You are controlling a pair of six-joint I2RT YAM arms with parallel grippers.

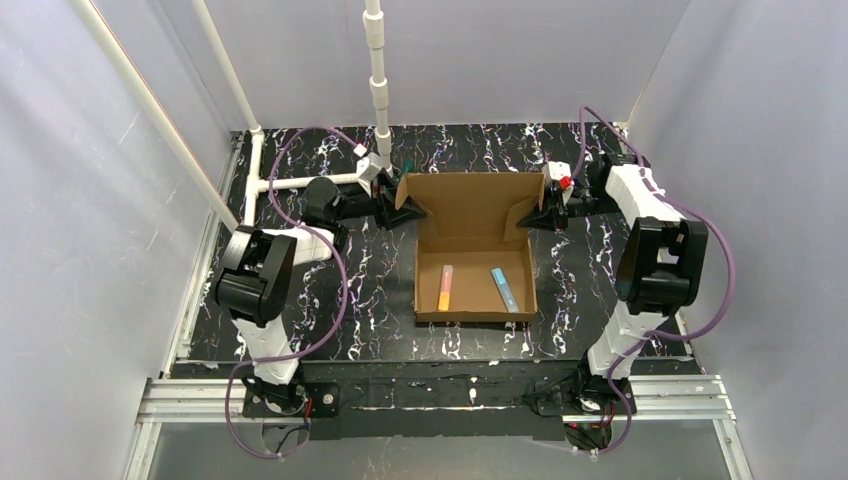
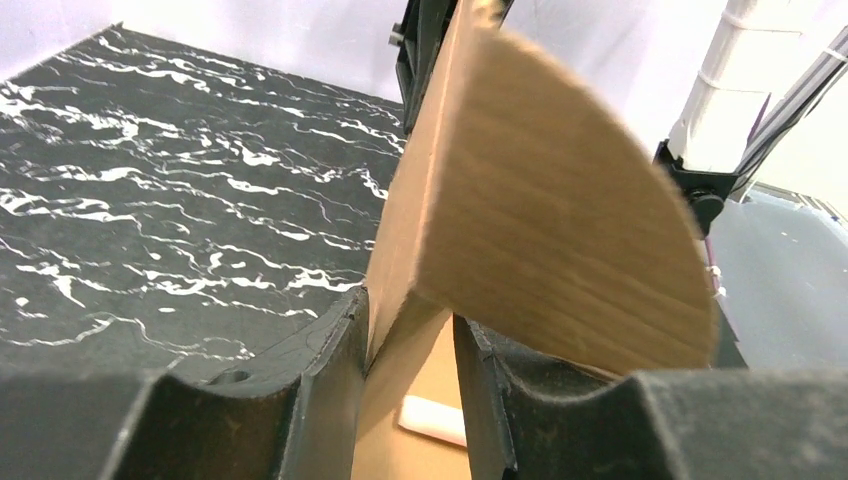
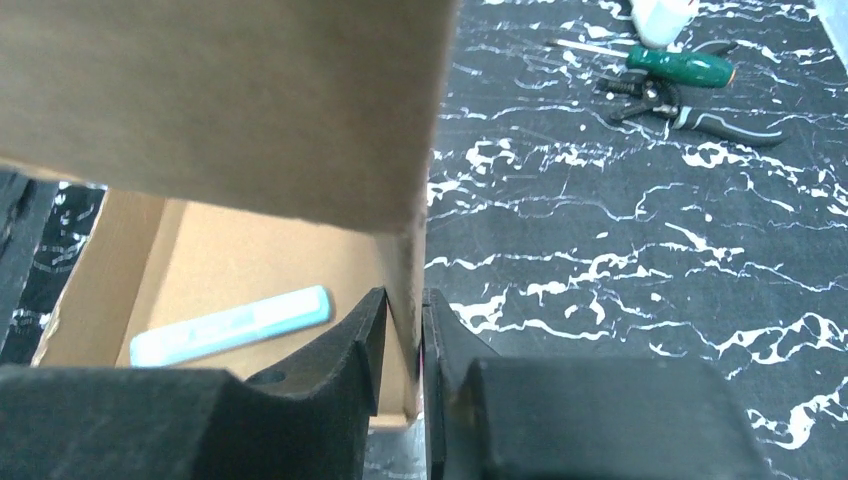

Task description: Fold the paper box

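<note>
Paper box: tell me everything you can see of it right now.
The paper box is plain brown corrugated cardboard, folded into a shallow open tray on the black marbled table, its lid standing up at the far side with rounded side flaps. An orange marker and a blue marker lie inside. The left end effector straddles its far-left corner, jaws apart; the right end effector sits closely around the far-right wall, grip unclear.

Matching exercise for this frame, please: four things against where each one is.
1 orange marker
2 blue marker
3 green-handled tool
4 lid

A on the table, outside the box
B in the box, right side
C raised at the box's far edge
D in the box, left side

Pairs: 1-D, 2-B, 3-A, 4-C
</note>
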